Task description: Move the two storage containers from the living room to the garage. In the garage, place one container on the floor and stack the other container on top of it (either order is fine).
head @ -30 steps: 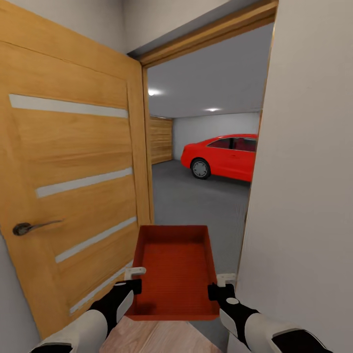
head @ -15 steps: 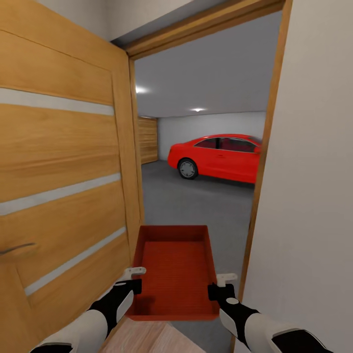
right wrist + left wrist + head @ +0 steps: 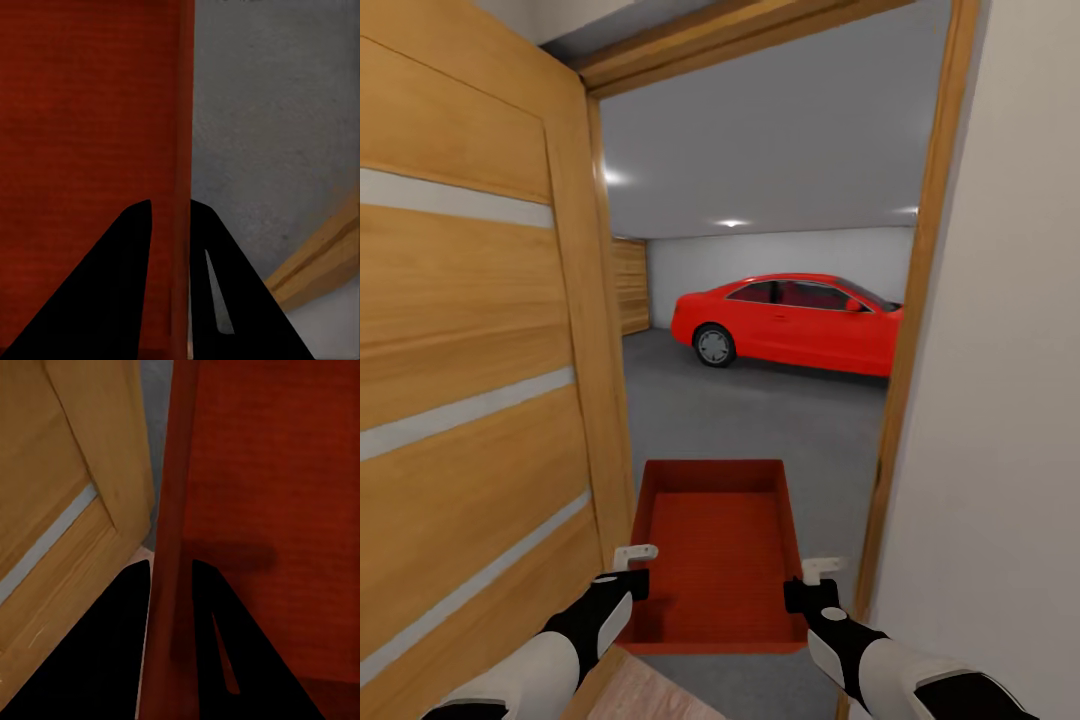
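Note:
I hold one orange-red storage container (image 3: 718, 545) level in front of me, inside the doorway to the garage. My left gripper (image 3: 630, 578) is shut on its left wall (image 3: 171, 547), one finger on each side. My right gripper (image 3: 805, 590) is shut on the right wall (image 3: 182, 165) the same way. The container is empty, its ribbed bottom (image 3: 82, 150) visible. Ahead lies the dark grey garage floor (image 3: 760, 420). The living room is out of view.
An open wooden door (image 3: 470, 380) stands close on my left. The wooden door frame (image 3: 910, 330) and a white wall (image 3: 1010, 400) are close on my right. A red car (image 3: 790, 322) is parked at the back of the garage. Light wood planks (image 3: 650, 700) show at my feet.
The view has advanced toward the doorway: the door and frame have slid outward and more of the garage and car shows. Both grippers keep the same hold on the container.

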`<state>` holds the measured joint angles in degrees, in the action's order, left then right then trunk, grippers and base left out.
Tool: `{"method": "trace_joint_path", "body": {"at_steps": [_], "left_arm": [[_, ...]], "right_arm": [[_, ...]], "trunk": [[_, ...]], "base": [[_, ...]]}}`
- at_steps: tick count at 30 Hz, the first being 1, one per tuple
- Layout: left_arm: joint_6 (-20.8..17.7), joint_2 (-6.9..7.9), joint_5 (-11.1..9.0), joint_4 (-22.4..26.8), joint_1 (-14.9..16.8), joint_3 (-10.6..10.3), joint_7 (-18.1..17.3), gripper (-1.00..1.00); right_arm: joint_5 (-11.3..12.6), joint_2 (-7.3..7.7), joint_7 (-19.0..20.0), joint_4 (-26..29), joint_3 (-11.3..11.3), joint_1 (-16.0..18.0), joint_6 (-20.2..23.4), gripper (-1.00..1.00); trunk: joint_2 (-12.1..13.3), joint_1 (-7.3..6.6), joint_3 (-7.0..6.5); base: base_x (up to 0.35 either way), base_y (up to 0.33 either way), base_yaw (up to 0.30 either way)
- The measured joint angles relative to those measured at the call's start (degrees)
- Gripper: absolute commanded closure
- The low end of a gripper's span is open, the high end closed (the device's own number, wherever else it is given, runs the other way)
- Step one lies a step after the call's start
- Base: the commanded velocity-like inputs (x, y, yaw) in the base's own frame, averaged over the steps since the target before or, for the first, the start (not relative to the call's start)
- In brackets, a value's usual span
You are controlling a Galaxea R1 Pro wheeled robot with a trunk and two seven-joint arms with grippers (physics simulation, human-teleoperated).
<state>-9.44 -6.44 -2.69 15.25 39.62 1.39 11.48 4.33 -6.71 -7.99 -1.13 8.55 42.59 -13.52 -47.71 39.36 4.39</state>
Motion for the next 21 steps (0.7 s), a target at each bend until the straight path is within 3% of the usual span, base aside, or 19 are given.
{"method": "trace_joint_path", "body": {"at_steps": [7, 21], "left_arm": [[0.0, -0.01, 0.0, 0.1, 0.0, 0.0, 0.0, 1.0], [0.0, -0.01, 0.0, 0.1, 0.0, 0.0, 0.0, 1.0]], "right_arm": [[0.0, 0.0, 0.0, 0.0, 0.0, 0.0, 0.0, 1.0], [0.0, 0.0, 0.0, 0.0, 0.0, 0.0, -0.1, 1.0]], "trunk": [[0.0, 0.0, 0.0], [0.0, 0.0, 0.0]], "base": [[0.292, 0.227, -0.135], [0.292, 0.228, -0.267]]}}
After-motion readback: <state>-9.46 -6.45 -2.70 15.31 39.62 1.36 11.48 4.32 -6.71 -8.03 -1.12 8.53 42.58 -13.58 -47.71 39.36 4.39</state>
